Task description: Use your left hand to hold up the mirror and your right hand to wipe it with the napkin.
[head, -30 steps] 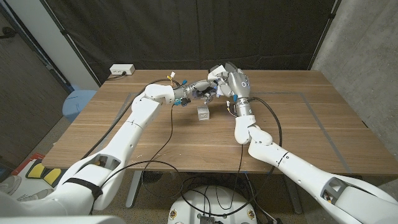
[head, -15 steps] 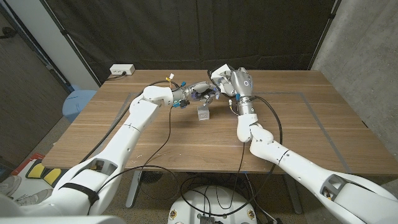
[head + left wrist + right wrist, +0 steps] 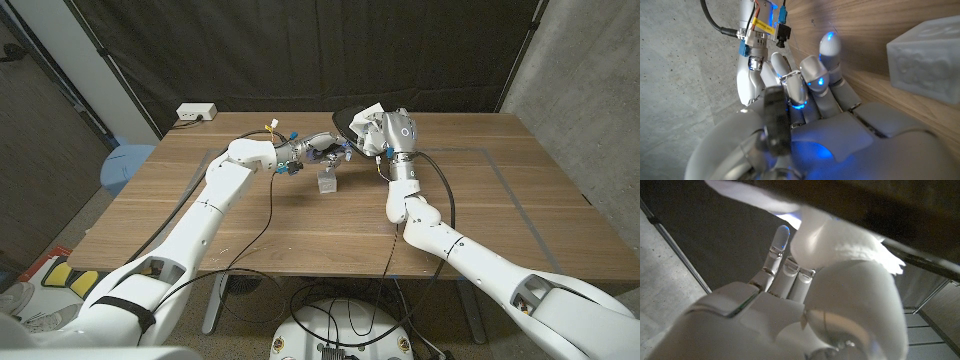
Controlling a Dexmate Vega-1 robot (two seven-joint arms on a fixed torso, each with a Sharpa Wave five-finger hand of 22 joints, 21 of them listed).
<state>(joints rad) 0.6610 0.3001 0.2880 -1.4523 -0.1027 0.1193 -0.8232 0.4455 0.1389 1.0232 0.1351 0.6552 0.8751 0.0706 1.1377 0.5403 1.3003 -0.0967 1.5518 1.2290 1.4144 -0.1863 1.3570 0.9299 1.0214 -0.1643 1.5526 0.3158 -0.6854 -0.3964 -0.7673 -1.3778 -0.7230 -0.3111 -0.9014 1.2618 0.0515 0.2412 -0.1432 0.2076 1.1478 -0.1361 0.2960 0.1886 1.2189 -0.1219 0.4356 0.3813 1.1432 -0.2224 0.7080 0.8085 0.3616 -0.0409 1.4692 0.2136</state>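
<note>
The mirror [image 3: 349, 120] is up off the table [image 3: 250, 220], over the middle of the far edge, showing as a dark rounded shape tilted toward the right hand. Its handle end sits in the left hand [image 3: 322, 150], whose fingers [image 3: 799, 91] are curled snug around a dark stem in the left wrist view, so that hand grips it. Hard to see much of the glass itself, it's mostly just dark.

The napkin [image 3: 372, 115] is a white wad right up against the mirror's face, pinched in the right hand [image 3: 385, 132]. In the right wrist view the napkin [image 3: 835, 242] is bunched over the fingers [image 3: 780, 250], which reach up under the dark mirror [image 3: 880, 210]; the paper is squeezed between thumb and fingers and touches the mirror's surface. So the fingers are behind the napkin and the napkin is between them and the glass.

Both arms meet at that spot, left arm coming from the near left corner, right arm from the near right corner.

Just below the hands, on the table, stands a small whitish cube [image 3: 326, 182], also visible in the left wrist view [image 3: 927, 60] near the left hand but not touching it. A white box [image 3: 196, 112] sits off the far left corner, and there's a blue round thing [image 3: 125, 165] off the left edge.
</note>
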